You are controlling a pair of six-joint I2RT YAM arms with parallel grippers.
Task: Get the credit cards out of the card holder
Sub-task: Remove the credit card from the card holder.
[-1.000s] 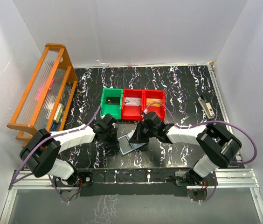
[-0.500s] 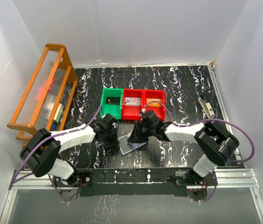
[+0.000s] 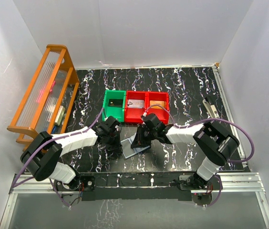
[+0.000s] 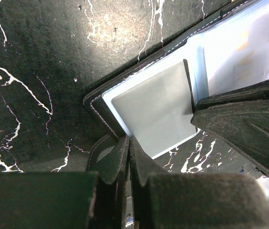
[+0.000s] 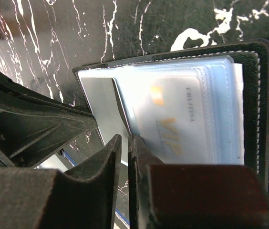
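Near my side of the table [image 3: 182, 90], the card holder [image 5: 263, 109] lies open, a VIP card [image 5: 172, 124] sleeved inside. My left tool [image 4: 127, 143] and right tool [image 5: 124, 140] are both pinched closed at its edges.

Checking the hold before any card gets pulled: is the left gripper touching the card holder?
Touching. The left wrist view shows the left gripper with its shut fingertips pinching the dark stitched edge of the card holder, which disappears between them.
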